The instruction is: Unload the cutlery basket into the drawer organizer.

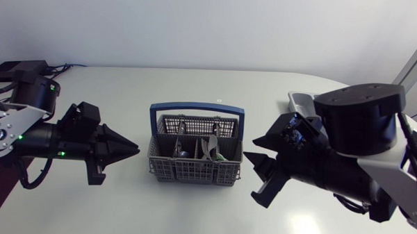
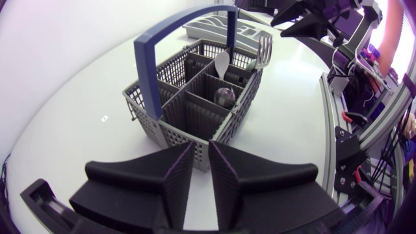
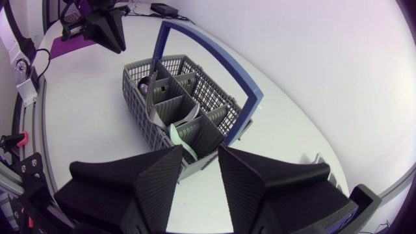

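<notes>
Worktop (image 1: 191, 217): white, one cutlery basket (image 1: 193, 168) at its middle, between the two arms.

Basket: grey mesh, one blue hoop handle (image 1: 197, 110) standing upright over it. Inner dividers split it into several compartments; the exact number is unclear.

Cutlery, counted from the left wrist view, three pieces, all standing in the basket:
- 1 pale spoon (image 2: 222, 63), bowl up, in a far compartment.
- 1 metal fork (image 2: 264, 51), tines up, at the far corner.
- 1 dark rounded piece (image 2: 224, 96), low in a middle compartment; its type is unclear.

In the right wrist view a pale green piece (image 3: 185, 140) leans over the basket wall nearest that gripper. It is not the pale spoon.

Left gripper (image 1: 134, 150): one, level with the basket and just beside its left end, apart from it. Fingers (image 2: 182, 172) drawn together to a narrow slit, nothing between them.

Right gripper (image 1: 251, 150): one, just beside the basket's right end, not touching. Fingers (image 3: 159, 175) spread apart, holding nothing, with the basket ahead of them.

Both grippers point inward at the basket from opposite sides.
</notes>
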Available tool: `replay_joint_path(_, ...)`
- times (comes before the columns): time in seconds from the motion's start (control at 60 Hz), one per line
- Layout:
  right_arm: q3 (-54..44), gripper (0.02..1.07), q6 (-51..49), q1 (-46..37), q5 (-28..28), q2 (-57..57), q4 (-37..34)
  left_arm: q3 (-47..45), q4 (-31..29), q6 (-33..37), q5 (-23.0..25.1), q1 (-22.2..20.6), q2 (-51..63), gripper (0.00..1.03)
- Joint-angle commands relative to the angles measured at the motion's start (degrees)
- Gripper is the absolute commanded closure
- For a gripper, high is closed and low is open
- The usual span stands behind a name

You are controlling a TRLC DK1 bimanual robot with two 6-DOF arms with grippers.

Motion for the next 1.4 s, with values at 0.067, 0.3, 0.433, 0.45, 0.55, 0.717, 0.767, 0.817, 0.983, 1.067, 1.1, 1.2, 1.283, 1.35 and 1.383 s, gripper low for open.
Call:
replay_joint_path(0.067,0.4,0.6,2.0,3.0,0.0,-0.7,-1.4,-2.0,-0.1,-2.0,-1.1,-0.3,-5.4,0.81)
replay_joint_path(0.3,3.7,0.59,2.6,5.8,-2.8,3.7,-0.7,-2.6,-1.2,-3.8,-3.8,-4.0,-10.7,0.8)
replay_joint_path(0.433,5.1,0.59,2.8,5.7,-5.7,6.5,0.7,-3.0,-1.1,-5.1,-5.6,-7.3,-11.4,0.8)
replay_joint_path(0.45,5.2,0.58,2.8,5.7,-6.0,6.8,0.7,-3.0,-1.1,-5.2,-5.9,-7.7,-11.5,0.8)
replay_joint_path(0.55,6.4,0.57,3.0,5.8,-6.2,9.0,1.5,-3.1,-0.7,-6.3,-7.0,-9.7,-11.5,0.8)
replay_joint_path(0.717,9.1,0.56,3.1,6.2,-6.3,12.8,1.5,-3.0,1.3,-7.9,-9.3,-13.2,-11.1,0.8)
replay_joint_path(0.767,9.6,0.56,3.2,6.3,-6.3,13.5,1.6,-2.9,1.4,-8.0,-9.6,-13.6,-11.0,0.8)
replay_joint_path(0.817,10.2,0.56,3.2,6.3,-6.2,14.5,1.9,-2.8,1.5,-8.1,-10.1,-14.2,-10.9,0.8)
replay_joint_path(0.983,11.8,0.56,3.2,6.3,-4.5,18.2,3.0,-2.8,1.8,-8.4,-10.5,-14.6,-10.7,0.8)
replay_joint_path(1.067,12.9,0.56,3.2,6.3,-3.9,19.7,3.5,-2.9,1.9,-8.4,-10.5,-14.6,-10.7,0.8)
replay_joint_path(1.1,13.1,0.56,3.2,6.3,-3.4,20.2,3.6,-3.0,1.9,-8.4,-10.6,-14.6,-10.7,0.8)
replay_joint_path(1.2,13.8,0.56,3.4,6.4,-2.4,21.9,3.8,-3.0,2.1,-8.4,-10.7,-14.6,-10.6,0.8)
replay_joint_path(1.283,14.1,0.56,3.3,6.6,-1.2,23.4,4.8,-3.0,2.2,-8.4,-10.7,-14.9,-10.4,0.8)
replay_joint_path(1.35,14.6,0.59,3.4,6.7,-0.8,24.4,5.1,-3.0,2.3,-8.6,-11.3,-15.5,-10.3,0.8)
replay_joint_path(1.383,14.6,0.65,3.3,6.7,-0.4,24.8,5.2,-3.1,2.5,-8.7,-11.6,-16.0,-10.2,0.8)
